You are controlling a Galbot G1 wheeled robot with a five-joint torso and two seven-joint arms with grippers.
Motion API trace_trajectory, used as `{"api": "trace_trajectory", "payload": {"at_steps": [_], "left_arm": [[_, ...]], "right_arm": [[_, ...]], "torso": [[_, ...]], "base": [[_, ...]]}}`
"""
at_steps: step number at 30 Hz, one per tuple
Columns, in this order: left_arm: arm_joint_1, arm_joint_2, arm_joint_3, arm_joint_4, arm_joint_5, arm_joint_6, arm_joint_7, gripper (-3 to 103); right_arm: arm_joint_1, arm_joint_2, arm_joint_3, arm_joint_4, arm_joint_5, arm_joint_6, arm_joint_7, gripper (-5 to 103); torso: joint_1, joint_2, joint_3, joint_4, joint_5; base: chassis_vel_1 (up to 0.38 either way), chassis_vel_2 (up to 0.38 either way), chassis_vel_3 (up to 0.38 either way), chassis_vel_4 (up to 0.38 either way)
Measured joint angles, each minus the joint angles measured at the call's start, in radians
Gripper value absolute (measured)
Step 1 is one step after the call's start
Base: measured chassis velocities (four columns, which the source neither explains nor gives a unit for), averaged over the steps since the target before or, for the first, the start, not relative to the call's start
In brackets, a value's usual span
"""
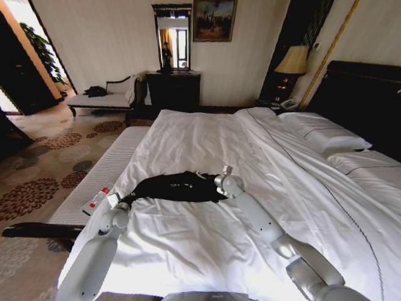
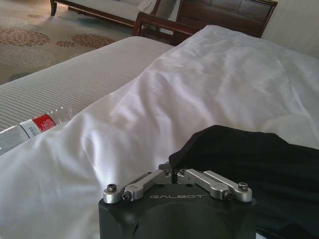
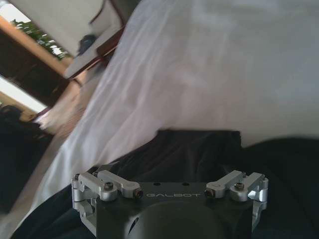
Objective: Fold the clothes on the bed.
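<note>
Both grippers at the bunched black soft T-shirt [image 1: 178, 187] on the white-sheeted bed [image 1: 207, 138], apparently to fold it; left gripper [image 2: 175, 175] pinched closed on its edge; right gripper [image 3: 169, 191] spread open over the cloth.

Water bottle [image 2: 35, 128] on the bench [image 1: 100, 179] — lamp [image 1: 292, 61] beyond.

bed [image 1: 207, 135]: white duvet, pillows [image 1: 322, 135] by dark headboard
on bed: crumpled black T-shirt [image 1: 178, 187]; plastic bottle [image 1: 97, 200] at edge
</note>
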Motion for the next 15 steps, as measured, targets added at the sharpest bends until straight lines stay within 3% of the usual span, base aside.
{"api": "trace_trajectory", "payload": {"at_steps": [15], "left_arm": [[-0.003,-0.009,0.005,0.018,0.014,0.0,0.0,0]], "right_arm": [[-0.159,-0.081,-0.007,0.249,0.04,0.061,-0.049,100]], "torso": [[0.0,0.0,0.0,-0.0003,0.0002]], "base": [[0.0,0.0,0.0,0.0]]}}
